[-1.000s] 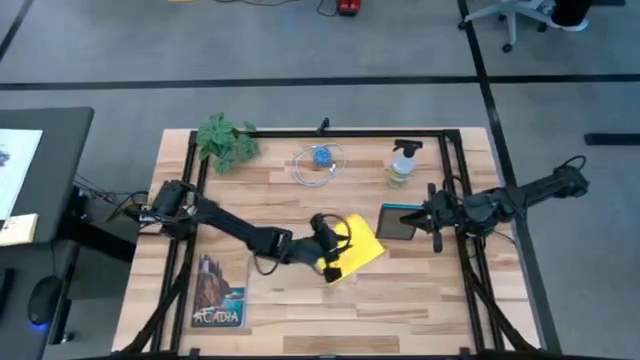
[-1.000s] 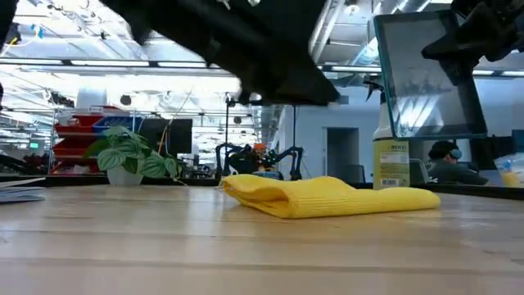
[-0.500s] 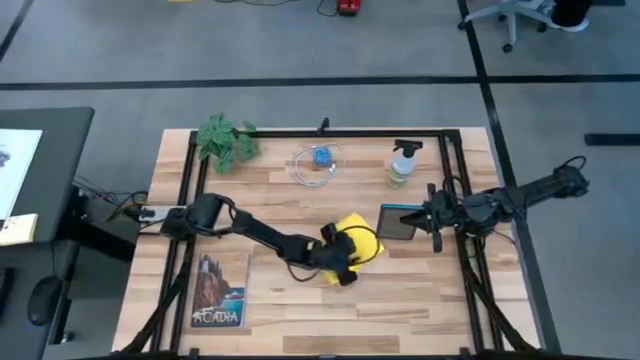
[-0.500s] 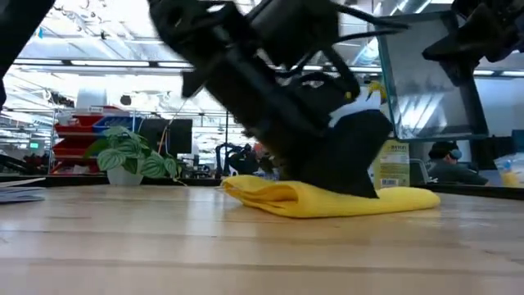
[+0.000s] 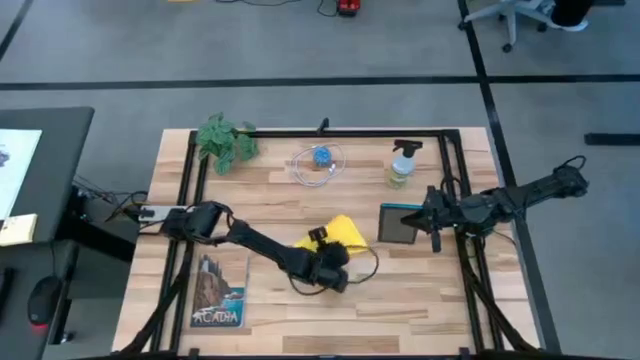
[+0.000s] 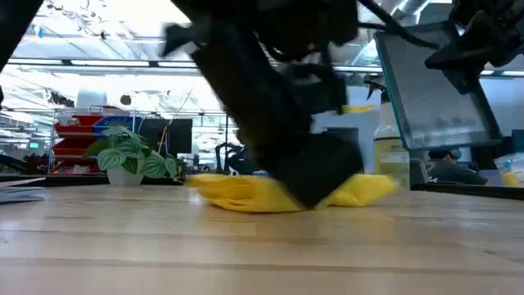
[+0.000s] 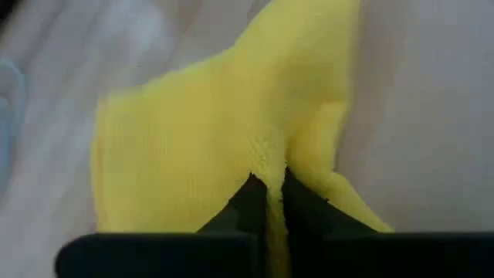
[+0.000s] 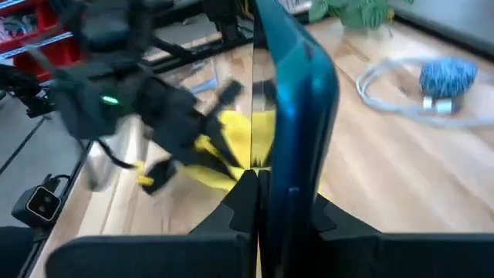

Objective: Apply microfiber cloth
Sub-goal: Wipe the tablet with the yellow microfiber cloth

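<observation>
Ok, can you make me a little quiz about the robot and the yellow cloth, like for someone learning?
1. True or false: the left gripper is shut on the microfiber cloth.
2. What does the right gripper hold? A) spray bottle B) tablet C) plant
3. Fill in: in the high view, the spray bottle stands between the blue cable coil and the table's ____ edge.

Key: 1 true. 2 B, the tablet, held up on its edge. 3 right.
</observation>
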You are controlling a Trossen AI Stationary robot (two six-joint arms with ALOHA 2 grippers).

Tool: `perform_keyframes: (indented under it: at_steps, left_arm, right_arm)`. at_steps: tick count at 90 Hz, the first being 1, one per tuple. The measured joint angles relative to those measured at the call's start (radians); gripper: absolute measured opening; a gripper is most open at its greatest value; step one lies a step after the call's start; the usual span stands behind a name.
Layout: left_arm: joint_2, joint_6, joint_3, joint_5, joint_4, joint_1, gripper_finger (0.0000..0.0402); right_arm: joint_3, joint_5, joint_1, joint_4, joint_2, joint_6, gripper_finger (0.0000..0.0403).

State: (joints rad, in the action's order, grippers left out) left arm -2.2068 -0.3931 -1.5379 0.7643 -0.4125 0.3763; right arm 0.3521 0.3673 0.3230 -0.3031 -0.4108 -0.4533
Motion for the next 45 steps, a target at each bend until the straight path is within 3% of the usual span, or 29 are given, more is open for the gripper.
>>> perform_keyframes:
  at_steps: [14,30,45]
  left_arm:
    - [0.085,0.260,-0.009,0.076,0.166,0.070,0.0001]
    - [0.090,0.722,-0.006,0.083,0.604,0.091,0.0000]
    - [0.090,1.080,-0.008,0.267,0.861,0.061,0.0000]
  right_arm:
    - [-0.057,-0.010,-0.039,0.049,-0.020,-0.078,0.0017]
    - [-0.095,-0.075,-0.101,0.199,-0.028,-0.108,0.0017]
    - [-0.096,-0.162,-0.150,0.235,-0.028,-0.108,0.0017]
